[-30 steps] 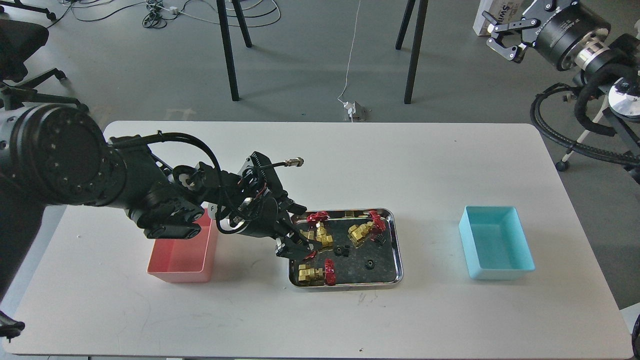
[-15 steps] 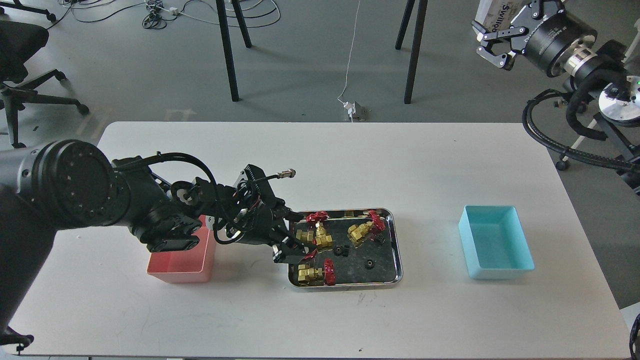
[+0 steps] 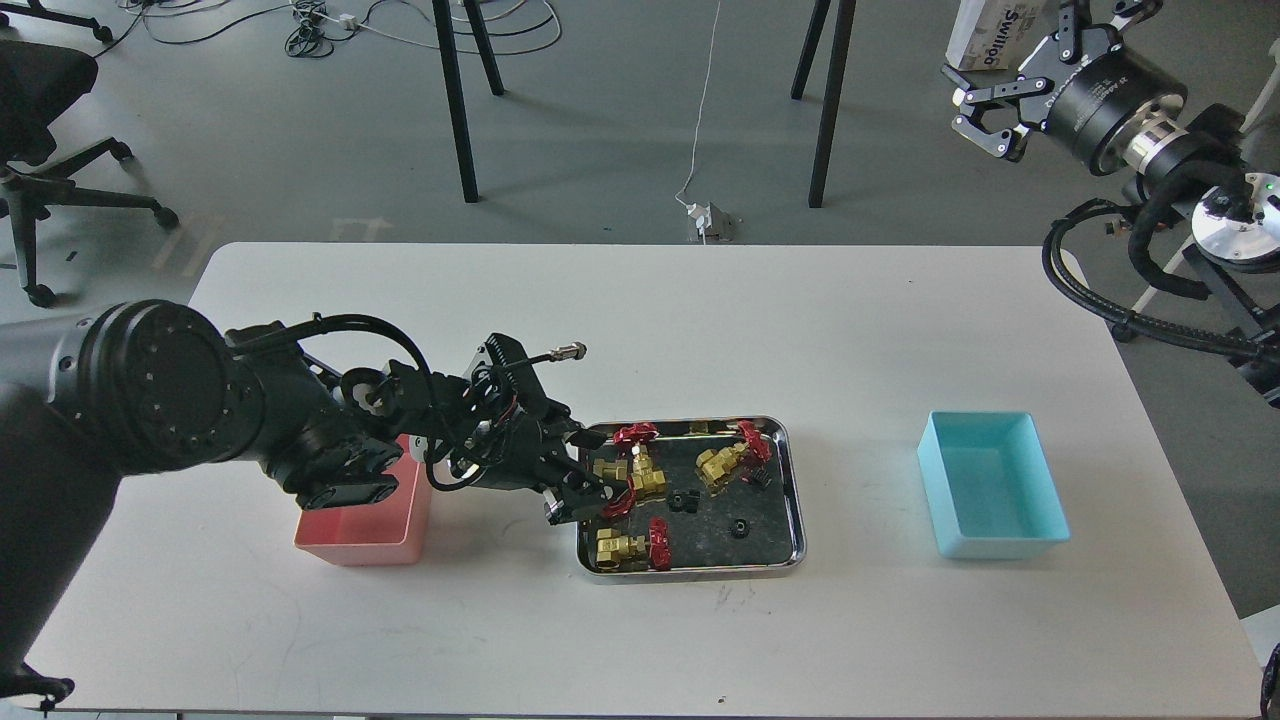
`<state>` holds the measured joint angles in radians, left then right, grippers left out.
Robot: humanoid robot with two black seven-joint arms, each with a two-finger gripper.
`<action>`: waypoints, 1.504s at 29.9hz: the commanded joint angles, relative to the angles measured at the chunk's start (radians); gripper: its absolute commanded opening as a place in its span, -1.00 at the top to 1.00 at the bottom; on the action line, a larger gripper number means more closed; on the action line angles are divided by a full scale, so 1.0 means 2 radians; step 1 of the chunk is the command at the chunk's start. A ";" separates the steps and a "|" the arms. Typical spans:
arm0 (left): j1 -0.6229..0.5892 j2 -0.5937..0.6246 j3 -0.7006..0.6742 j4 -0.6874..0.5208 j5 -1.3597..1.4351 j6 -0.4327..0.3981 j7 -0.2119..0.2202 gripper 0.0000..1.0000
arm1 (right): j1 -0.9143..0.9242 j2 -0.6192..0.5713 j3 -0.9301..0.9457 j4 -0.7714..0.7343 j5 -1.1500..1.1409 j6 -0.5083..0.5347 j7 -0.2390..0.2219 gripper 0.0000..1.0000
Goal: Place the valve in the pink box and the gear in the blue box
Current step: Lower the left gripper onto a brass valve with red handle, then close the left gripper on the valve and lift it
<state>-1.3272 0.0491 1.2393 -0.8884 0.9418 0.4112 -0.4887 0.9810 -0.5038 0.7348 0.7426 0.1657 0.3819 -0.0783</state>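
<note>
Several brass valves with red handwheels lie in the steel tray [image 3: 797,500]: one at the left [image 3: 645,478], one at the back [image 3: 722,462], one at the front [image 3: 622,547]. Small black gears [image 3: 683,500] [image 3: 739,527] lie among them. My left gripper [image 3: 585,475] is low over the tray's left end, its fingers apart around a red handwheel [image 3: 618,500]; whether they touch it I cannot tell. The pink box [image 3: 365,525] stands left of the tray, partly hidden by my left arm. The blue box [image 3: 990,485] stands empty at the right. My right gripper [image 3: 985,110] is open, high beyond the table's far right corner.
The white table [image 3: 700,330] carries only the two boxes and the tray. Behind it are black stand legs [image 3: 830,100], floor cables and an office chair [image 3: 40,90] at the far left. A looped black hose [image 3: 1100,300] hangs off the right edge.
My left arm has drawn slightly left and lower, and its gripper has settled at the tray's left end by a red handwheel. My right gripper has barely moved.
</note>
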 commanded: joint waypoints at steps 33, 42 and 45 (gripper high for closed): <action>0.005 0.010 -0.005 -0.001 0.021 0.007 0.000 0.59 | -0.006 0.000 0.000 0.000 0.000 0.000 0.000 -0.99; -0.014 0.033 -0.018 -0.010 0.032 0.008 0.000 0.63 | -0.013 0.000 0.000 -0.002 0.000 0.000 0.001 -0.99; -0.026 0.048 -0.028 -0.028 0.034 0.008 0.000 0.63 | -0.013 0.000 0.000 -0.001 0.000 0.000 0.001 -0.99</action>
<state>-1.3556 0.1184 1.2009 -0.9148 1.0056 0.4284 -0.4886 0.9556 -0.5040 0.7348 0.7384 0.1657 0.3819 -0.0770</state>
